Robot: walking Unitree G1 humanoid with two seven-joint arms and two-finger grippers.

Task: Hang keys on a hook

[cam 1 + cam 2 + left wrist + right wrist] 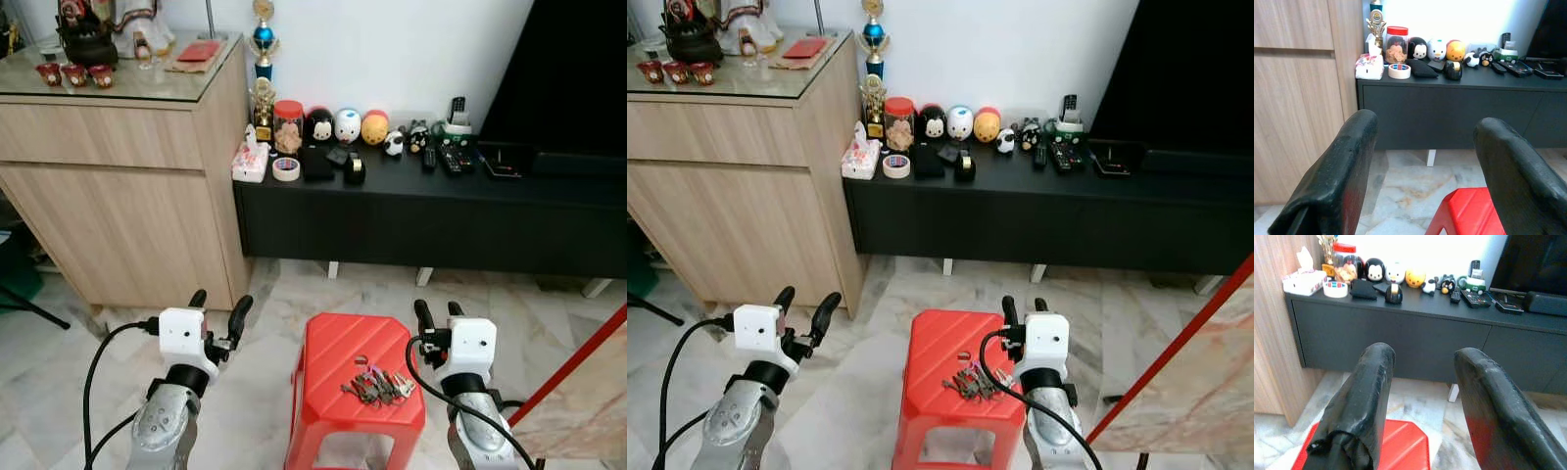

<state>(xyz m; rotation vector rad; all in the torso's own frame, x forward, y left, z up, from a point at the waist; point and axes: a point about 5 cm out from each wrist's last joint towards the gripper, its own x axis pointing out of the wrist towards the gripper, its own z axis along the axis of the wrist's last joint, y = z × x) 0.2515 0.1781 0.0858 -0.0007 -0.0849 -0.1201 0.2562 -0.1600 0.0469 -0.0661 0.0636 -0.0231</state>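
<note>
Red stool [343, 357] stands on the marble floor [265, 294], in front of the black console [411, 211]. Keys [377, 385] lie in a loose bunch on the stool's top, toward its near right corner, touching no gripper.

Left gripper [217, 310] is held to the left of the stool, well apart from the keys, fingers spread with a clear gap between them; nothing is held. In the left wrist view both fingers [1337, 176] frame the console, with a corner of the stool low between them.

Right gripper [437, 314] is held at the stool's right edge, just beyond the keys and near them. Its fingers [1364, 401] are spread and empty; the right wrist view shows the stool's top below them.

Beyond the stool, the console top carries a tissue box [250, 162], a tape roll [286, 169], a jar [288, 125], round figurines [348, 125] and remotes [453, 157]. A wooden cabinet [127, 186] stands to the left of the stool, against the console's left end. A trophy [263, 59] rises behind the jar. A red-edged board [578, 392] leans to the right of the stool.
</note>
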